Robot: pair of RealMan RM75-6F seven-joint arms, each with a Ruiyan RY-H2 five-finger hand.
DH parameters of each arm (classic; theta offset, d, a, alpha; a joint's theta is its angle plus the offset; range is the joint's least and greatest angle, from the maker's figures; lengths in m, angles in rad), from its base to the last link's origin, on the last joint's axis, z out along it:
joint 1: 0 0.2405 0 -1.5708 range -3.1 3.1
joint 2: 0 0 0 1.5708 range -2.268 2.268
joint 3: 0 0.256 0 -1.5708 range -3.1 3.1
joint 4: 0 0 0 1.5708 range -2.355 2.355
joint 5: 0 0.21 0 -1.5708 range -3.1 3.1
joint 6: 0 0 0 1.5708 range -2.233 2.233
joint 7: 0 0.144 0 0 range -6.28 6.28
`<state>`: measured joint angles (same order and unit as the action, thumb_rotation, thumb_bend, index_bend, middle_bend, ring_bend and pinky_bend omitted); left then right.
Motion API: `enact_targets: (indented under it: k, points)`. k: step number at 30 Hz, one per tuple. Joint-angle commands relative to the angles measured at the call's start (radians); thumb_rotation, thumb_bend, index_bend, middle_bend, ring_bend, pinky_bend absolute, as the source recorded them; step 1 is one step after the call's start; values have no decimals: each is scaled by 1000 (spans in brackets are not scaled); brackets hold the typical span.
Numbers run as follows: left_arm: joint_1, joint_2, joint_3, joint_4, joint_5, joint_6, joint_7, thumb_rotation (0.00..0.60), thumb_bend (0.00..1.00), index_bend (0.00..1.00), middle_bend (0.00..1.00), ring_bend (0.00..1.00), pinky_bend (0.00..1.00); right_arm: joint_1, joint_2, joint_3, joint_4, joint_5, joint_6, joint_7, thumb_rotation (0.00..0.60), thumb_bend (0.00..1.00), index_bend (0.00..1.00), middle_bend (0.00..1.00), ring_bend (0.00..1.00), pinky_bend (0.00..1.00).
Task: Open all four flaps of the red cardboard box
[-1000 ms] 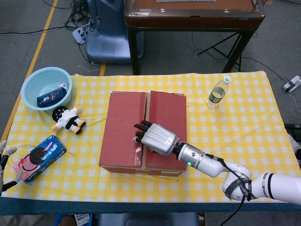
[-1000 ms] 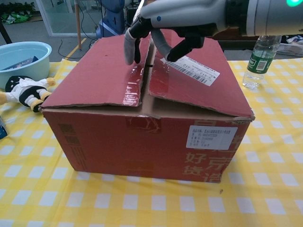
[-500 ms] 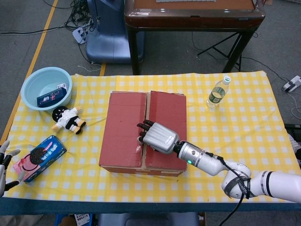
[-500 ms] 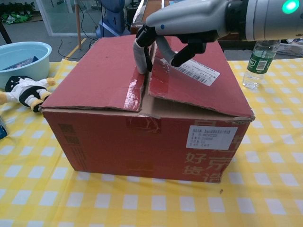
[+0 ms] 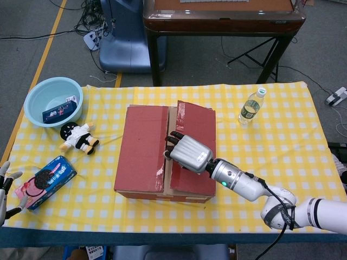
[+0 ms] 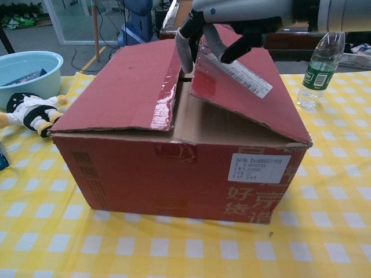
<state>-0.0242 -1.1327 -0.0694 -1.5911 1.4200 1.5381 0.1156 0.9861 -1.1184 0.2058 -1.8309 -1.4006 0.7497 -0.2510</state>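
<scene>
The red cardboard box (image 5: pixel 142 157) stands mid-table on the yellow checked cloth. Its left top flap (image 6: pixel 119 87) lies nearly flat. The right top flap (image 6: pixel 246 87) is tilted up along the centre seam, showing brown cardboard beneath. My right hand (image 5: pixel 187 153) reaches over the box from the near right. Its fingers (image 6: pixel 184 49) curl under the raised flap's inner edge and its thumb rests on top, so it grips that edge. At the table's near left corner, my left hand (image 5: pixel 4 189) hovers far from the box, fingers apart and holding nothing.
A light blue basin (image 5: pixel 53 100) with packets sits at the far left. A small doll (image 5: pixel 78 136) and a cookie pack (image 5: pixel 47 180) lie nearer along the left side. A water bottle (image 5: pixel 251 106) stands to the right of the box.
My right hand has hooked into the centre seam and lifted the right flap's inner edge, opening a gap. The left hand has barely shifted.
</scene>
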Motion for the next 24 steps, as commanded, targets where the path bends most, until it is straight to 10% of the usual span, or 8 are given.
enact_targets:
  k: [1, 24]
  points:
    - [-1, -1, 0, 0, 1, 0, 1, 600, 298, 298, 51, 38, 0, -8, 15, 8, -14, 4, 21, -1, 600, 1000, 423, 500, 170, 135]
    - [-10, -7, -12, -5, 16, 16, 27, 600, 298, 297, 51, 36, 0, -117, 222, 35, -155, 55, 163, -42, 600, 1000, 424, 530, 202, 135]
